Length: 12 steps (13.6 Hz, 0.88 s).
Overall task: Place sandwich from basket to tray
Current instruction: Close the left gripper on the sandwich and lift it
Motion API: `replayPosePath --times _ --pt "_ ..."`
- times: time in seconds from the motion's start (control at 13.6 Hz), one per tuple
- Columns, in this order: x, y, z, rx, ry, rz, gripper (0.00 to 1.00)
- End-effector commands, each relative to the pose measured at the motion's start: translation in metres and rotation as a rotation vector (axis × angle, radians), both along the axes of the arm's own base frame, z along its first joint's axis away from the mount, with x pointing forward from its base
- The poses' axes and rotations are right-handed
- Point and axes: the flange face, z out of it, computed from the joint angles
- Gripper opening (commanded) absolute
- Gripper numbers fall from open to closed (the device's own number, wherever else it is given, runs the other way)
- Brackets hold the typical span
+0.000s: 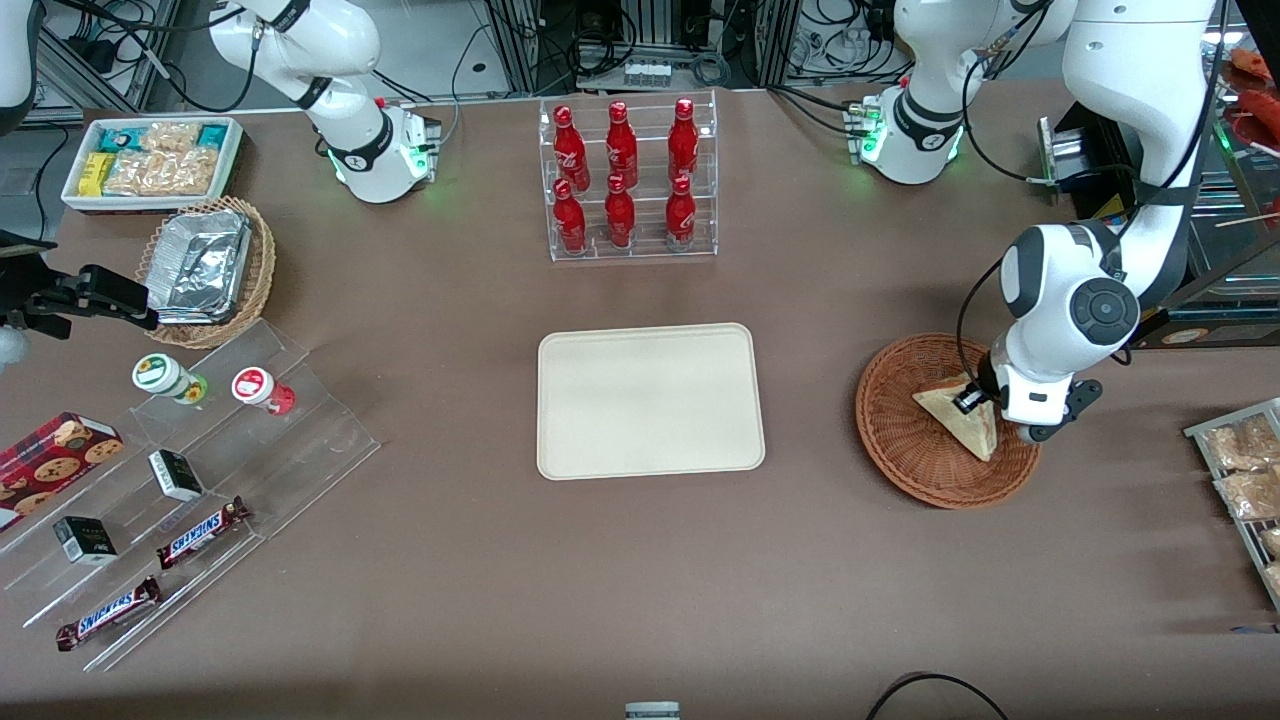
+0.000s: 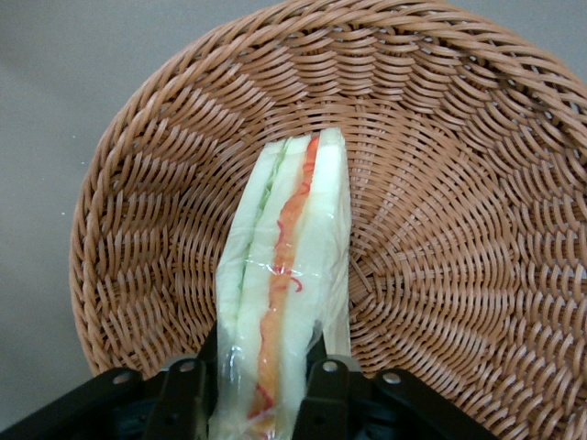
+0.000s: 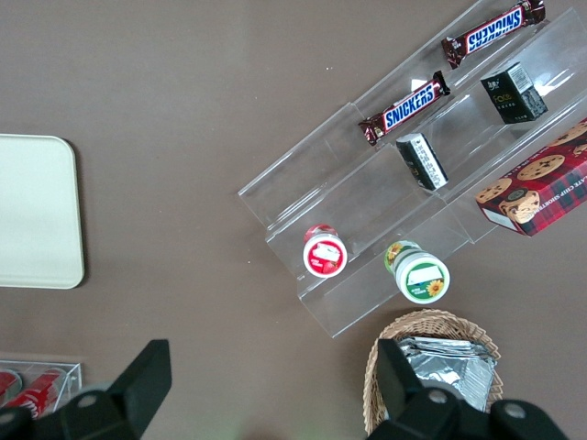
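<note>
The sandwich [image 1: 962, 420], a pale triangular wedge in clear wrap with red-orange and green filling on its edge, lies in the reddish-brown wicker basket [image 1: 900, 440] toward the working arm's end of the table. My left gripper [image 1: 985, 408] is down in the basket, over the sandwich. In the left wrist view the black fingers [image 2: 323, 394] press both faces of the sandwich [image 2: 289, 275], shut on it, with the basket's weave [image 2: 459, 183] around it. The cream tray [image 1: 650, 400] sits empty at the table's middle, and its corner shows in the right wrist view [image 3: 37, 211].
A clear rack of red bottles [image 1: 628, 180] stands farther from the front camera than the tray. Wrapped pastries on a rack [image 1: 1245, 470] lie beside the basket at the table's edge. Acrylic steps with snacks [image 1: 180, 500], a tan foil basket [image 1: 205, 270] and a white snack bin [image 1: 150, 160] lie toward the parked arm's end.
</note>
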Motion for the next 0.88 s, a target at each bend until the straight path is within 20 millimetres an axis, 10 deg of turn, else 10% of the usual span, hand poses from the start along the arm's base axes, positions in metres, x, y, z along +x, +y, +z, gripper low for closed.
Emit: replayPosePath --times 0.0,0.52,0.81 --pt "0.001 -0.002 0.014 0.002 0.009 0.027 0.0" --pt "0.028 -0.037 0.086 0.021 0.062 -0.055 0.0" --pt "0.033 -0.101 0.114 0.026 0.076 -0.226 0.0"
